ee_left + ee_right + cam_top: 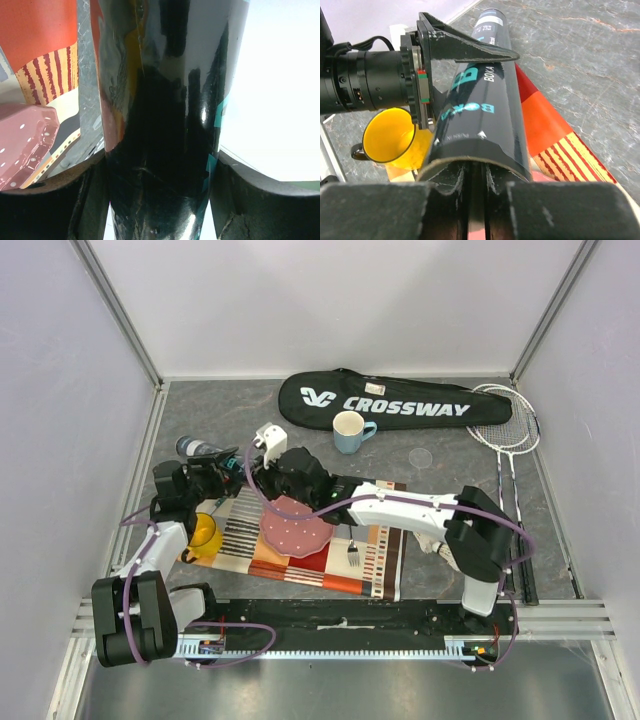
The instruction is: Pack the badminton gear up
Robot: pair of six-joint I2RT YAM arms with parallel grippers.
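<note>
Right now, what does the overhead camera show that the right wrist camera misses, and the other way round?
Only overhead: the black racket bag, two rackets, the blue cup and the fork. Only the right wrist: the teal BOKA lettering on the dark tube, and the left arm's fingers clamped around it, seen up close. Both: the tube, the yellow mug and the striped placemat.

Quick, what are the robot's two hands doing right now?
Left gripper: closed on the tube.
Right gripper: closed at the tube's open end, nothing seen held.
</note>
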